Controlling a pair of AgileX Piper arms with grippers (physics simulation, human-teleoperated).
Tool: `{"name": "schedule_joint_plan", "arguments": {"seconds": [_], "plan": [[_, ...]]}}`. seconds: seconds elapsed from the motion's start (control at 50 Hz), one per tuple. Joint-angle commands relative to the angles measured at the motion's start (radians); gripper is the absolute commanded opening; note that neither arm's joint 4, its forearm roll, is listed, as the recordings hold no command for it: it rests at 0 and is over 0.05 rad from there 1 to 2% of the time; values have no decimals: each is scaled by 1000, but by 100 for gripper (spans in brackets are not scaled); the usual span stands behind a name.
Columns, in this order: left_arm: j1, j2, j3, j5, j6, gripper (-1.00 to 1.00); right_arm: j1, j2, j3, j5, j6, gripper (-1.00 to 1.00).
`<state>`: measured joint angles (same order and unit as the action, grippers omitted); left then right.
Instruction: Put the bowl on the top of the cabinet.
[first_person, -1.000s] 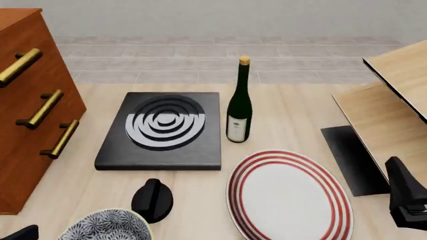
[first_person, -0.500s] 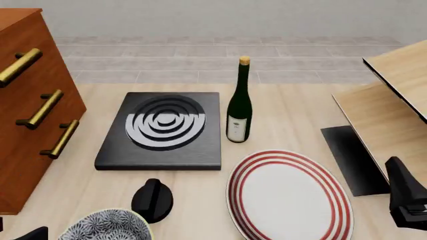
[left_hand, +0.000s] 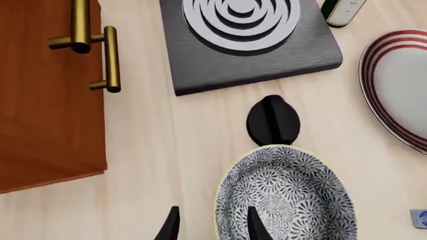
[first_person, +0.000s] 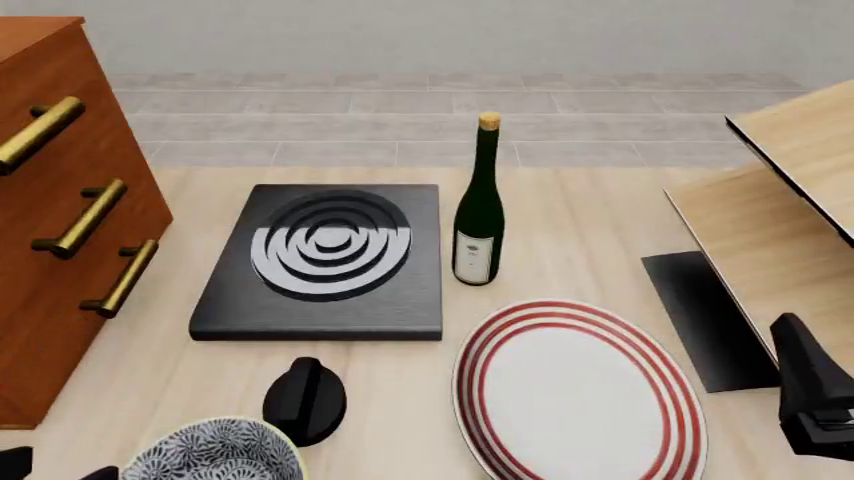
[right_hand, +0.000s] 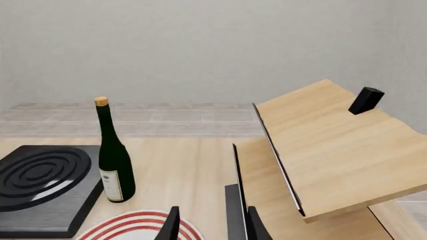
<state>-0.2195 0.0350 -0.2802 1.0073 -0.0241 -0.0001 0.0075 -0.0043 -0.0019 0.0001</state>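
The speckled bowl (left_hand: 283, 197) with a pale rim sits on the table near its front edge, low left in the front view (first_person: 214, 455). My left gripper (left_hand: 212, 229) is open. One finger (left_hand: 252, 225) is outside the bowl on the cabinet side, over bare table, and the other (left_hand: 172, 227) is over the bowl just inside its rim. Only dark tips of it (first_person: 54, 472) show in the front view. The reddish-brown cabinet (first_person: 60, 230) with brass handles (left_hand: 110, 60) stands at the left; its top is mostly out of view. My right gripper (right_hand: 212, 227) is open and empty at the right (first_person: 814, 405).
A black knob-shaped object (first_person: 304, 400) lies just beyond the bowl. A dark hob slab (first_person: 327, 260), a wine bottle (first_person: 479, 215) and a red-ringed white plate (first_person: 577, 395) fill the middle. A pale wood panelled structure (first_person: 774, 210) stands at the right.
In the front view, my left gripper's dark tips at the bottom left have shifted a little toward the bowl and sunk lower. Nothing else has moved.
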Motion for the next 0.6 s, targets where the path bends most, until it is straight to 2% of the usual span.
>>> {"name": "schedule_joint_plan", "arguments": {"seconds": [0.02, 0.32, 0.6], "plan": [[3, 22, 53, -70, 24, 100, 0, 0, 0, 0, 0, 100], [-7, 83, 105, -163, 31, 100, 0, 0, 0, 0, 0, 100], [-4, 80, 133, -164, 44, 100, 0, 0, 0, 0, 0, 100]]}}
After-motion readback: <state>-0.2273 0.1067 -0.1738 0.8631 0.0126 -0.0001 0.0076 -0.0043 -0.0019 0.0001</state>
